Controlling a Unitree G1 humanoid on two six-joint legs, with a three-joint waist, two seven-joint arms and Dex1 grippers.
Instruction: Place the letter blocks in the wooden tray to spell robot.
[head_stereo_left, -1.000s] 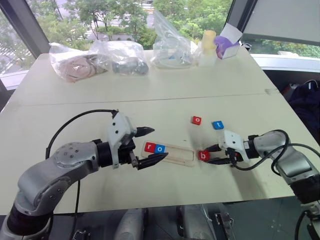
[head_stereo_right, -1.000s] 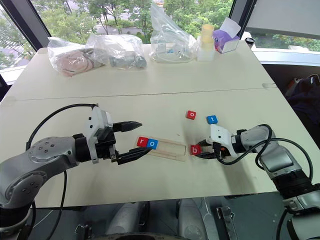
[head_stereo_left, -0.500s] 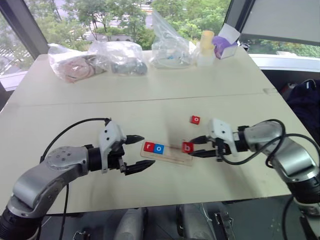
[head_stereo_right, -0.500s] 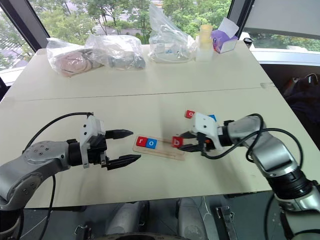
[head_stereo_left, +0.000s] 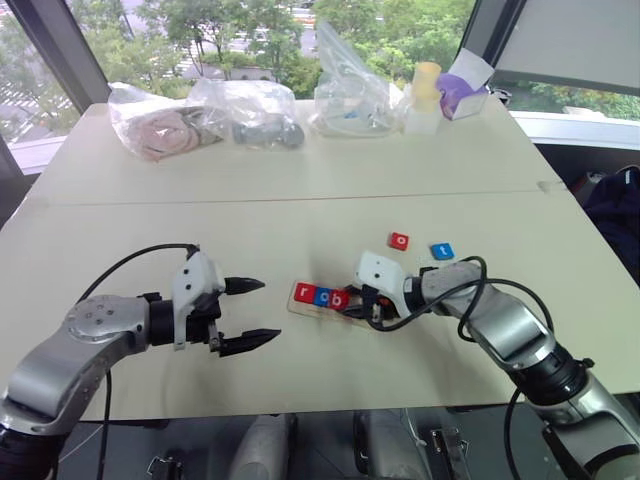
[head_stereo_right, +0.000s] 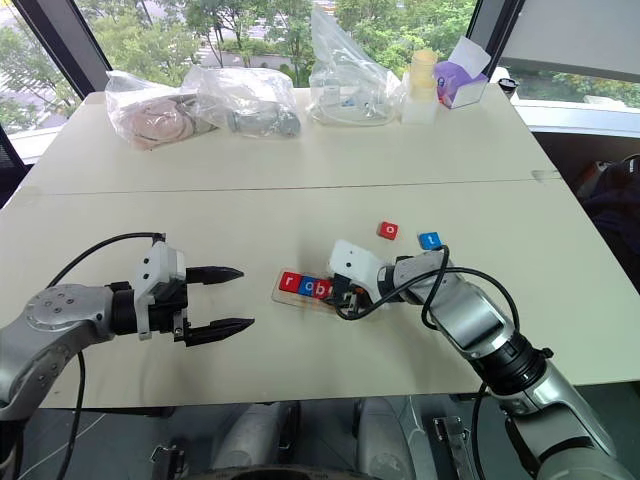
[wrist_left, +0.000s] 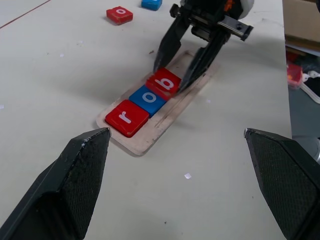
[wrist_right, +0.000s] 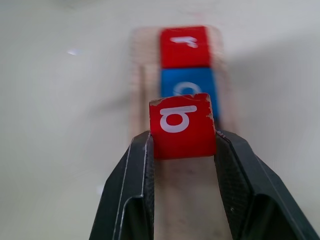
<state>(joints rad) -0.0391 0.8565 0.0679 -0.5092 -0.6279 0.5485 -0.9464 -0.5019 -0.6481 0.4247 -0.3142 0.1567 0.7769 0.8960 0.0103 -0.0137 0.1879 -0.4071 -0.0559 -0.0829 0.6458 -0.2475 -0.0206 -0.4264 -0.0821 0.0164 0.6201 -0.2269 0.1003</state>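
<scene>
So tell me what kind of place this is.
Probably an office or lab room above street level: a plain pale table by big windows overlooking trees, with bagged supplies and a tissue box along its far edge.

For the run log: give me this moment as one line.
tray: r, o seated | right gripper: shut on b block, over third slot | left gripper: open, empty | table: red o, blue t loose

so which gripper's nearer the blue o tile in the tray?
Right. The right gripper holds the red b tile right beside the blue o tile in the wooden tray. The left gripper hovers open, off the tray's r end.
</scene>
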